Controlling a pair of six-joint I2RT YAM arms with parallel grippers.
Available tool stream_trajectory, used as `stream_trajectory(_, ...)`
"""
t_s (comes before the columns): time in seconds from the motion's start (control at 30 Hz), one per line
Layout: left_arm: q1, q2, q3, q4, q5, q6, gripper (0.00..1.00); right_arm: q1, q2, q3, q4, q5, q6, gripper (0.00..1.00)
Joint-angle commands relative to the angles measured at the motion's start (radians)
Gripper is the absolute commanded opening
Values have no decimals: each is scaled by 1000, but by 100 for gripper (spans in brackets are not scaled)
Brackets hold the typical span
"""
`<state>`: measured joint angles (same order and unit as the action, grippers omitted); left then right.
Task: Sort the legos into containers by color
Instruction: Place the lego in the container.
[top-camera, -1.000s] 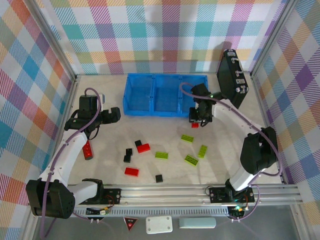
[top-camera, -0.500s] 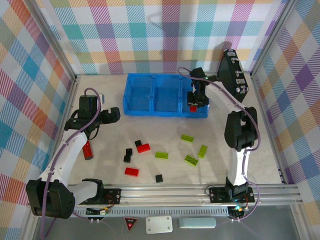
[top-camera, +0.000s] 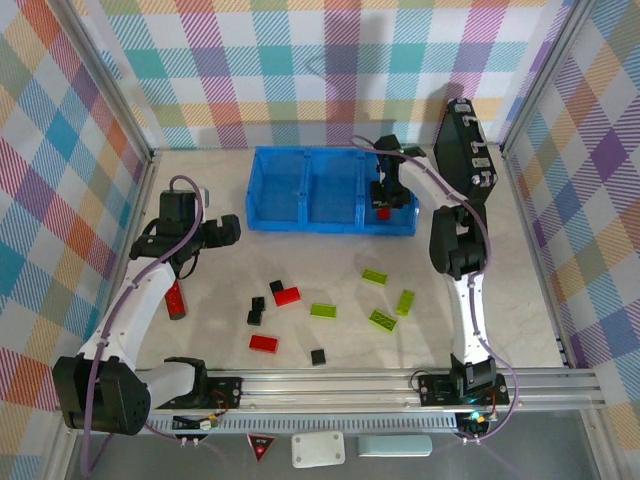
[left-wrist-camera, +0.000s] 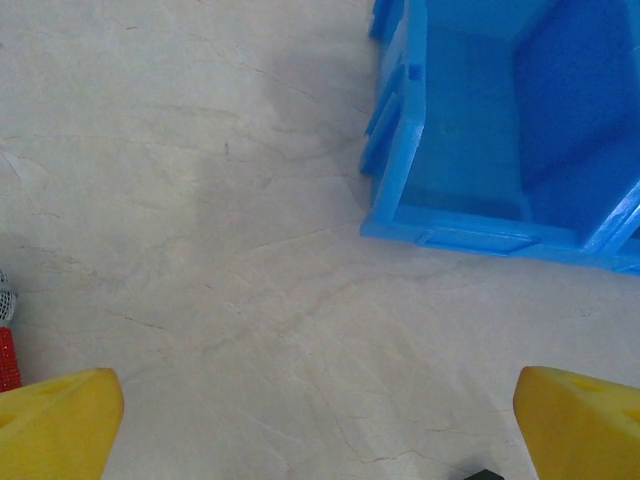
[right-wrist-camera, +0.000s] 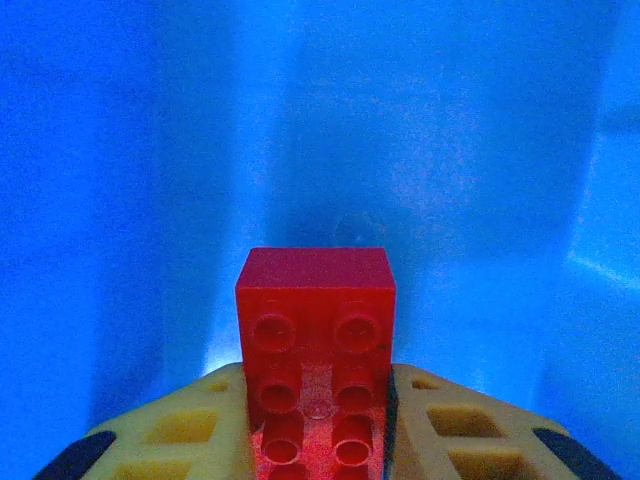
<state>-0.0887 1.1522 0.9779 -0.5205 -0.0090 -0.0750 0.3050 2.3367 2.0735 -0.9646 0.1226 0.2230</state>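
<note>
The containers are three compartments of one blue tray (top-camera: 300, 222) at the back of the table. My right gripper (top-camera: 385, 203) hangs in the right compartment, shut on a red lego (top-camera: 384, 213). In the right wrist view the red lego (right-wrist-camera: 315, 320) sits studs up between my yellow fingers (right-wrist-camera: 200, 430), with the compartment's blue walls (right-wrist-camera: 430, 140) behind it. My left gripper (top-camera: 228, 231) is open over bare table left of the tray, its fingertips (left-wrist-camera: 55, 420) wide apart. Loose legos lie in front: red (top-camera: 287, 296), black (top-camera: 254, 317), lime-green (top-camera: 382, 320).
A red cylinder with a silver cap (top-camera: 176, 300) lies beside the left arm. A black case with latches (top-camera: 467, 155) leans at the back right, close to the right arm. The tray's left corner (left-wrist-camera: 400, 150) is ahead of the left gripper.
My right gripper has carried the red lego from in front of the tray down into the right compartment. The left arm has not moved.
</note>
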Motion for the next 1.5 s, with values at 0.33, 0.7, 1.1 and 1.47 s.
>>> stream_trajectory(0.33, 14, 29, -2, -6, -25, 3, 100, -24, 102, 116, -51, 18, -42, 35)
stream_trajectory(0.7, 14, 36, 4, -12, -20, 3, 100, -23, 55, 127, -69, 21, -36, 44)
stream_trajectory(1.1, 13, 6, 4, -44, 19, -1, 100, -11, -102, -16, -55, 9, -3, 46)
stream_trajectory(1.47, 3, 11, 25, -90, 57, -31, 99, 18, -282, -212, -37, -19, 40, 47)
